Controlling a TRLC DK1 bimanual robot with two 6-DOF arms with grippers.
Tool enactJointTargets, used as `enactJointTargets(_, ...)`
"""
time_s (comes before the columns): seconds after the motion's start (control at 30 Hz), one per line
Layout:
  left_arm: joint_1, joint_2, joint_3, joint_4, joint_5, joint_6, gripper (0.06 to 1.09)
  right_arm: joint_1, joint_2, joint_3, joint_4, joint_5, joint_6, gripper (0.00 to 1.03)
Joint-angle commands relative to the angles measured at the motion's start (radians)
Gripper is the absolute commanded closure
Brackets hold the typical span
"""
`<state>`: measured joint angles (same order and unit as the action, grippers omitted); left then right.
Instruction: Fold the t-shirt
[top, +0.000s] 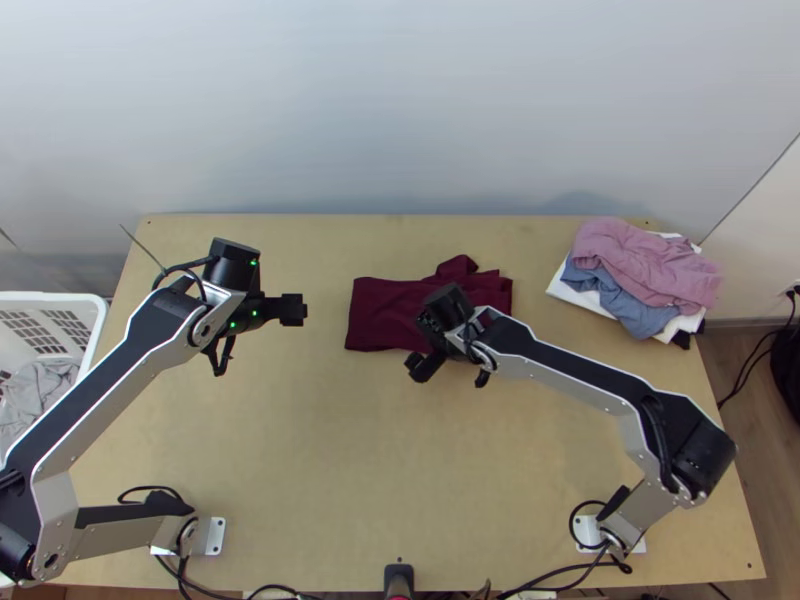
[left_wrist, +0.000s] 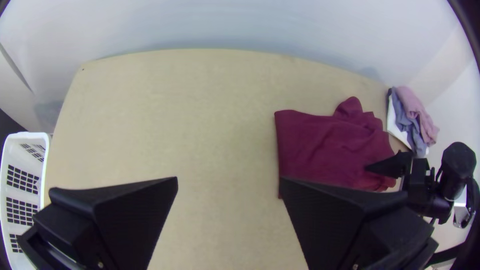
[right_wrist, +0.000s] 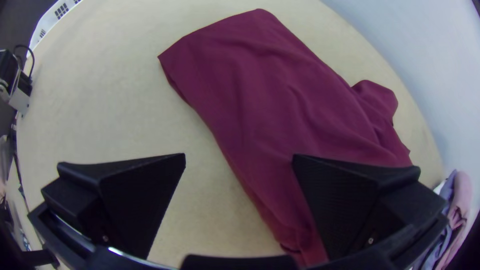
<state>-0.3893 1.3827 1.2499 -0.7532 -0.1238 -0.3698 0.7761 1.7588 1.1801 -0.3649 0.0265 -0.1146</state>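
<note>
In the top view, my black left end effector (top: 298, 310) is hanging spread at centre-left; my black right end effector (top: 421, 367) is hanging spread at centre, by the shirt's lower edge. The dark maroon cloth t-shirt (top: 380, 312) is lying folded on the light wooden tabletop (top: 300, 450), around upper centre, its upper edge bunching.

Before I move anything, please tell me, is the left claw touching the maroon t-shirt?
Apart. The top view shows it plainly: a strip of bare table lies between the left claw and the maroon t-shirt.
</note>
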Motion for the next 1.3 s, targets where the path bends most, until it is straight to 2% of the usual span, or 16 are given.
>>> enactJointTargets(0.0, 0.001, 0.007, 0.003, 0.0, 0.001, 0.014, 0.1, 0.026, 0.042, 0.009, 0.011, 0.026, -0.037, 0.03)
enactJointTargets(0.33, 0.007, 0.009, 0.011, 0.0, 0.001, 0.022, 0.1, 0.035, 0.119, 0.01, 0.044, 0.092, -0.054, 0.03)
enactJointTargets(0.47, 0.007, 0.009, 0.019, -0.001, 0.001, 0.022, 0.1, 0.026, 0.148, 0.019, 0.104, 0.173, -0.053, 0.04)
enactJointTargets(0.57, 0.009, 0.009, 0.02, -0.003, 0.001, 0.022, 0.1, 0.023, 0.156, 0.026, 0.126, 0.188, -0.053, 0.04)
enactJointTargets(0.67, 0.007, 0.012, 0.02, -0.003, 0.003, 0.019, 0.1, 0.023, 0.172, 0.046, 0.126, 0.236, -0.053, 0.1)
enactJointTargets(0.77, 0.007, 0.012, 0.02, -0.003, 0.003, 0.017, 0.1, 0.02, 0.195, 0.069, 0.126, 0.256, -0.051, 0.1)
enactJointTargets(0.8, 0.007, 0.013, 0.02, -0.003, 0.003, 0.017, 0.1, 0.017, 0.206, 0.078, 0.127, 0.27, -0.05, 0.13)
enactJointTargets(0.87, 0.009, 0.012, 0.02, -0.003, 0.001, 0.017, 0.1, 0.017, 0.223, 0.092, 0.135, 0.297, -0.048, 0.3)
enactJointTargets(0.93, 0.01, 0.012, 0.023, -0.006, 0.001, 0.02, 0.1, 0.017, 0.229, 0.102, 0.15, 0.297, -0.054, 0.64)
enactJointTargets(0.97, 0.015, 0.01, 0.025, -0.008, 0.001, 0.022, 0.1, 0.017, 0.229, 0.107, 0.162, 0.296, -0.066, 0.87)
enactJointTargets(1.0, 0.018, 0.01, 0.028, -0.009, 0.001, 0.022, 0.1, 0.017, 0.229, 0.113, 0.176, 0.294, -0.086, 1.01)
enactJointTargets(1.13, 0.024, 0.01, 0.033, -0.014, 0.001, 0.023, 0.1, 0.025, 0.22, 0.116, 0.176, 0.296, -0.08, 1.0)
enactJointTargets(1.27, 0.024, 0.01, 0.04, -0.014, 0.001, 0.023, 0.1, 0.02, 0.149, 0.119, 0.167, 0.296, -0.028, 1.0)
